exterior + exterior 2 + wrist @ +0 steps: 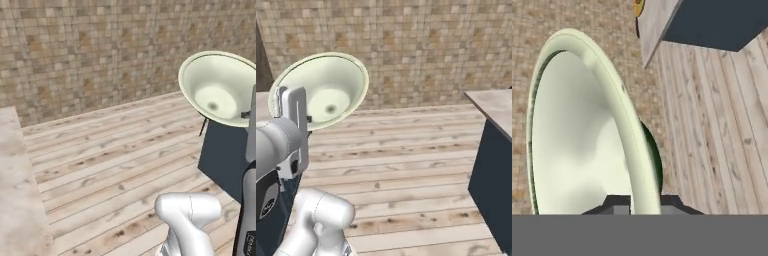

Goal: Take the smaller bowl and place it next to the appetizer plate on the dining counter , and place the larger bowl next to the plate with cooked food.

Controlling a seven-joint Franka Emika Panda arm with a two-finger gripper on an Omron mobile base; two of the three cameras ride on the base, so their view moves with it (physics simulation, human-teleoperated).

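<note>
**Larger bowl carried on edge above the plank floor**

Pale wooden floor planks (115, 155) and a brown mosaic-tiled wall (421, 50) are seen behind the arm in both base views. The wide cream-white larger bowl (220, 87) with its pale greenish inside is held in the air, tipped onto its side so that the hollow faces the base cameras. In the hand view the gripper (641, 204) is closed on the bowl's flared rim: one dark fingertip (614, 205) lies inside the bowl, the other outside it, with the rim pinched between them.

What the hand view adds is a corner of the beige marble-patterned dining counter (654, 25) with its dark blue base, well beyond the fingers, and a sliver of the yellow plate with cooked food (639, 7) at the slab's far edge. In the right base view the counter's beige top and dark base are shown at the right, well apart from the fingers. In the left base view a beige marbled surface (17, 200) is seen at the left edge.
</note>
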